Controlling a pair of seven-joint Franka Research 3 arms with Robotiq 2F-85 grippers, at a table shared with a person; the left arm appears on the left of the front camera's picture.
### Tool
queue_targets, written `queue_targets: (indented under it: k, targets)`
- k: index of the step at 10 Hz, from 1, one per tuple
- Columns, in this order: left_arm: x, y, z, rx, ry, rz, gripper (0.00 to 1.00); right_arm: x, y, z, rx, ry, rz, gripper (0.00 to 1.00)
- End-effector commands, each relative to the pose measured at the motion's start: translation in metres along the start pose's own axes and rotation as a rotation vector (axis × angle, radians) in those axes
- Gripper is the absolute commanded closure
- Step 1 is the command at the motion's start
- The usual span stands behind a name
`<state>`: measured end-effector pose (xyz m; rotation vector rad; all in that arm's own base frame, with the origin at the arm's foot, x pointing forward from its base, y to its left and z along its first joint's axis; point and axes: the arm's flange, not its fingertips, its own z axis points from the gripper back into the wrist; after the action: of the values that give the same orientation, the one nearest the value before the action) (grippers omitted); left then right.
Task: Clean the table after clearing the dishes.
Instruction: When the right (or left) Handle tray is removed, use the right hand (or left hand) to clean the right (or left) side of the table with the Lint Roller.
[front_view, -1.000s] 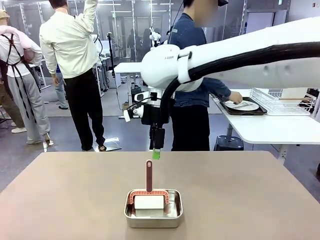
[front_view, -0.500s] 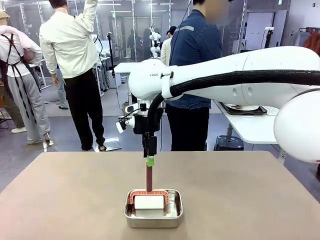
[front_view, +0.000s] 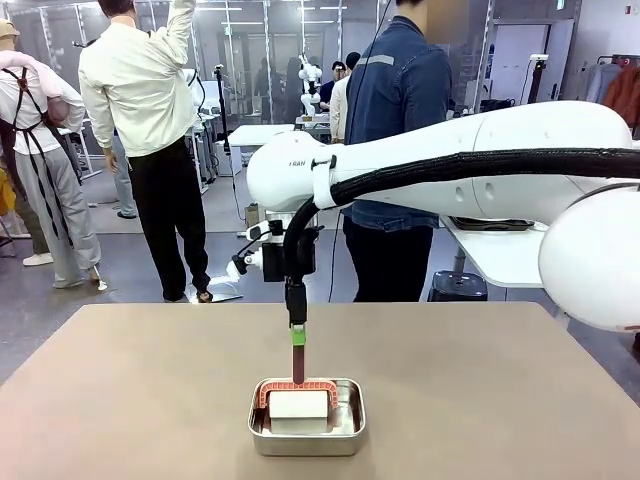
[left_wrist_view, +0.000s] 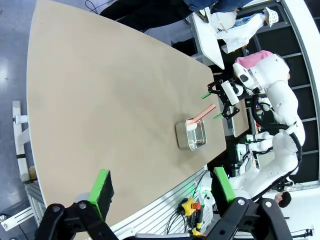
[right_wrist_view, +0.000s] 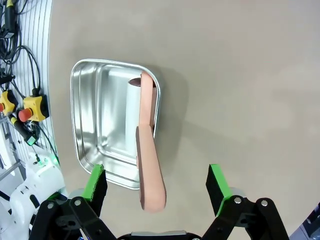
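On the beige table (front_view: 120, 380) stands a shallow steel pan (front_view: 307, 418) holding a white block (front_view: 297, 405) and a reddish scraper whose handle (front_view: 298, 366) sticks up. My right gripper (front_view: 298, 337) hangs directly over that handle. In the right wrist view the right gripper (right_wrist_view: 155, 182) is open, with the handle (right_wrist_view: 150, 170) between its pads, untouched, above the pan (right_wrist_view: 107, 125). My left gripper (left_wrist_view: 162, 186) is open and empty, high above the table's edge, far from the pan (left_wrist_view: 191, 135). My right arm hides the plates; a black tray's edge (front_view: 490, 223) shows on the white side table.
A person in a dark blue jacket (front_view: 395, 110) stands just beyond the far edge of the table, behind my right arm. The white side table (front_view: 500, 255) is at the back right. Other people stand farther off at the left.
My right arm has swung left and come down, bringing its open fingers from above the handle to around its top. The person has left the side table and now stands behind my arm.
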<state>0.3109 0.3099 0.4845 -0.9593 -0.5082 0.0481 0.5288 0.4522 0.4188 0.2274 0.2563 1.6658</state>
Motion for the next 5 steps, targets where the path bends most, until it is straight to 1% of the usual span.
queue_targets:
  k: [1, 5]
  targets:
    - [0.0001, -0.0036, 0.0038, -0.012, -0.002, -0.003, 0.0, 0.0006, 0.0066, -0.0082, -0.003, 0.026, -0.036, 0.0]
    - [0.0001, -0.0036, 0.0038, -0.012, -0.002, -0.003, 0.0, -0.0089, 0.0153, -0.0145, -0.011, 0.003, -0.045, 0.0]
